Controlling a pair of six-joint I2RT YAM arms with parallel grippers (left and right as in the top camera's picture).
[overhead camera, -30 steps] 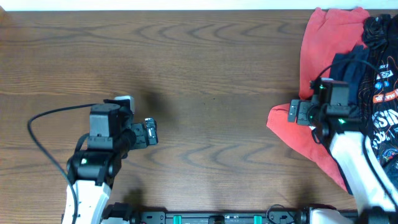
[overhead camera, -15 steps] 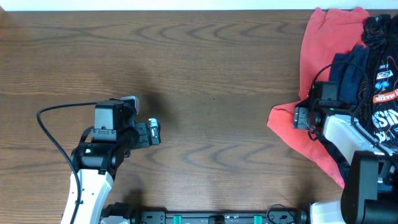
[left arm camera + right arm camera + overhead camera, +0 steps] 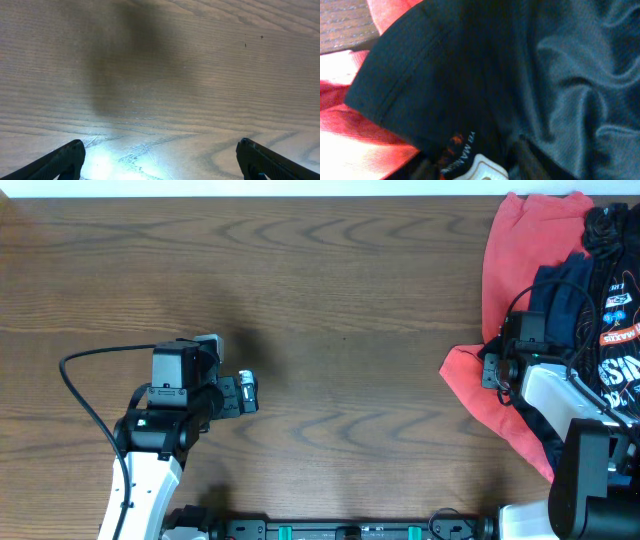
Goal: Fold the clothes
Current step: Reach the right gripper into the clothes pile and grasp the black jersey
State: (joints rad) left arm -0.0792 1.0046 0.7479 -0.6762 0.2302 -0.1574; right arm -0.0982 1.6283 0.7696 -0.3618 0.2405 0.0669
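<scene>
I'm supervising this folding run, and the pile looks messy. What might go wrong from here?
1. The right gripper sits at the edge of the coral-red garment, beside the navy garment; it may pinch those instead of the black jersey.
2. The three lie bunched together, so pulling one could drag the pile.
3. The left gripper hangs open far off, unable to steady anything.

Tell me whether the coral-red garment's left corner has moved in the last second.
Yes. The corner of the coral-red garment slid rightward over the table, toward the right pincer.
</scene>
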